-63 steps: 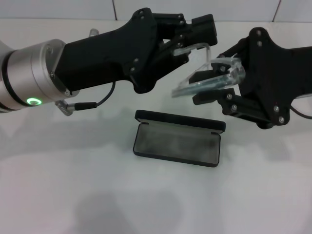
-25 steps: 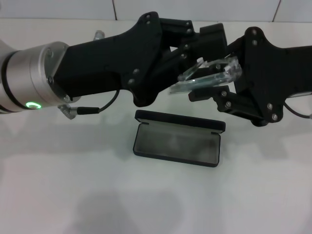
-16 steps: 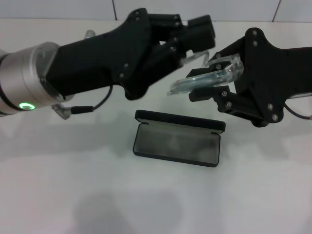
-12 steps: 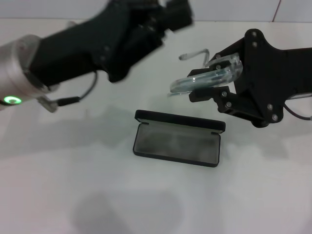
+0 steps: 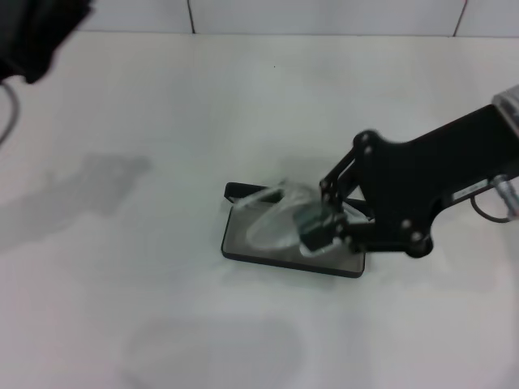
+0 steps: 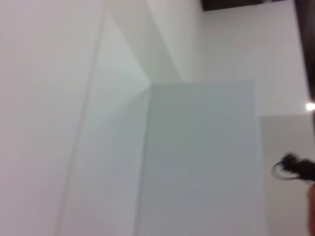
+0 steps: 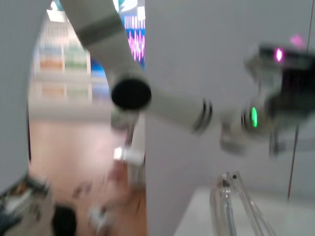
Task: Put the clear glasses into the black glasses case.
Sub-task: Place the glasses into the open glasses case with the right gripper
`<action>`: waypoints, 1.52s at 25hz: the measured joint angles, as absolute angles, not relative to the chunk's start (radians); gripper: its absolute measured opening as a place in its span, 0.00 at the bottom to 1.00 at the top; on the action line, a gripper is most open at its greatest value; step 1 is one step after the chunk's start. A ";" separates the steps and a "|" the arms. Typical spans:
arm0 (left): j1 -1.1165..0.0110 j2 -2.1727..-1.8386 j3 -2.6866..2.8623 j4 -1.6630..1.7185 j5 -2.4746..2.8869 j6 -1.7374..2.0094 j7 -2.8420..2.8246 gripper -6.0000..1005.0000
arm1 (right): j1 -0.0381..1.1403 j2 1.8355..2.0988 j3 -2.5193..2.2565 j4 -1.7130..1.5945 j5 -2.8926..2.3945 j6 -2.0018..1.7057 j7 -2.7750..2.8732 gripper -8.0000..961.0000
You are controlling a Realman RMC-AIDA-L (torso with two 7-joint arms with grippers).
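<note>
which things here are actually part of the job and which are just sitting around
Part of the job:
- fully transparent wraparound plastic glasses, held above the case
- flat black rectangular hinged case, open
- right gripper, at the glasses over the case

Just there:
- white table
- left arm, withdrawn at the far left corner

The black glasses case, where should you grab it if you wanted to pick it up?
Best by its bare left end. The black glasses case lies flat and open on the table, with the clear glasses and the right gripper over its middle and right part. Coming from above on the left, fingers across the short end, likely keeps clear of both.
</note>
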State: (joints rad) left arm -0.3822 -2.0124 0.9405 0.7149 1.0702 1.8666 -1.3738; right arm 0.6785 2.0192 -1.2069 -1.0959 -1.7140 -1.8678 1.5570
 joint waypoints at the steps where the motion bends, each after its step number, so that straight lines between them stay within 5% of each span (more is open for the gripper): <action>1: -0.369 -2.004 0.927 0.715 1.070 1.866 -1.375 0.07 | 0.681 2.019 -1.233 -1.158 -1.754 -1.860 1.639 0.13; 7: -0.321 -1.981 0.869 0.709 1.089 1.864 -1.377 0.07 | 0.810 2.020 -1.390 -1.390 -2.030 -1.829 2.211 0.13; 18: -0.305 -1.994 0.866 0.709 1.250 1.861 -1.309 0.07 | 1.112 2.028 -1.653 -1.155 -2.141 -1.737 2.540 0.14; 38: -0.220 -1.952 0.794 0.718 1.370 1.868 -1.178 0.07 | 1.223 2.028 -1.835 -0.927 -2.139 -1.472 2.667 0.14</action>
